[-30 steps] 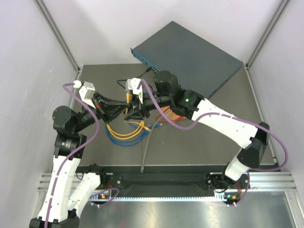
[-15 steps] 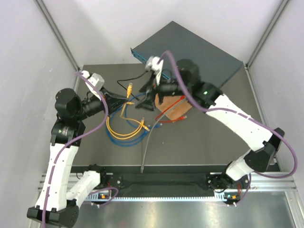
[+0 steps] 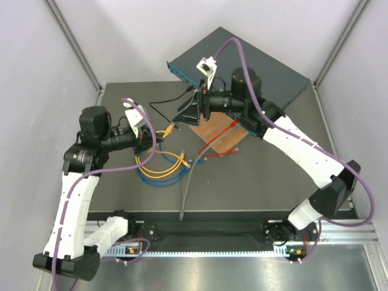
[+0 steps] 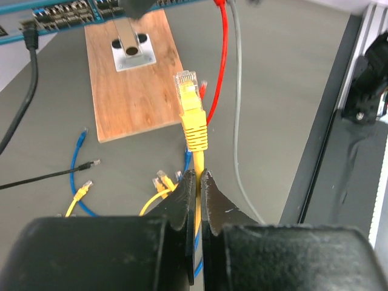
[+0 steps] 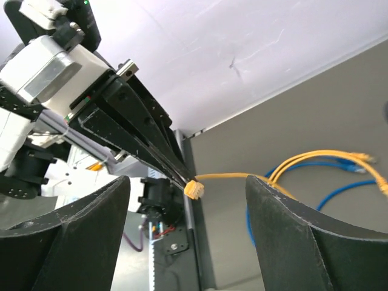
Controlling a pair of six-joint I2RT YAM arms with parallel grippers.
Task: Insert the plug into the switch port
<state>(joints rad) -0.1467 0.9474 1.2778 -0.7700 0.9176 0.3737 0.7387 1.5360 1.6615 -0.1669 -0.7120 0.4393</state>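
Top view: the switch (image 3: 242, 66) lay angled at the counter's (image 3: 273, 176) far edge, with the right claw (image 3: 187, 114) just before its sockets.

Left wrist: the left claw (image 4: 197, 177) pinched the yellow cable (image 4: 195, 148) below its plug (image 4: 189, 91) (short of the switch).

Right wrist: the right claw's 2 fingers (image 5: 73, 236) gaped wide, empty.

**Loose leads and a board on the dark tabletop**

Ahead of the left pincer (image 4: 197, 179) and off to its left, a brown wooden board (image 4: 136, 91) lies flat on the grey table (image 4: 279, 91). A small metal bracket (image 4: 132, 53) with two black screws sits at the board's far end. A red cable (image 4: 223, 66) runs along the board's right edge, straight ahead of the pincer. A grey cable (image 4: 237, 127) runs just beside the red one, to the pincer's right. To the pincer's left lie a curved blue cable (image 4: 72, 170), a thin black cable (image 4: 54, 176) and loose yellow plugs (image 4: 161, 182), the nearest plug just beside the fingertips.
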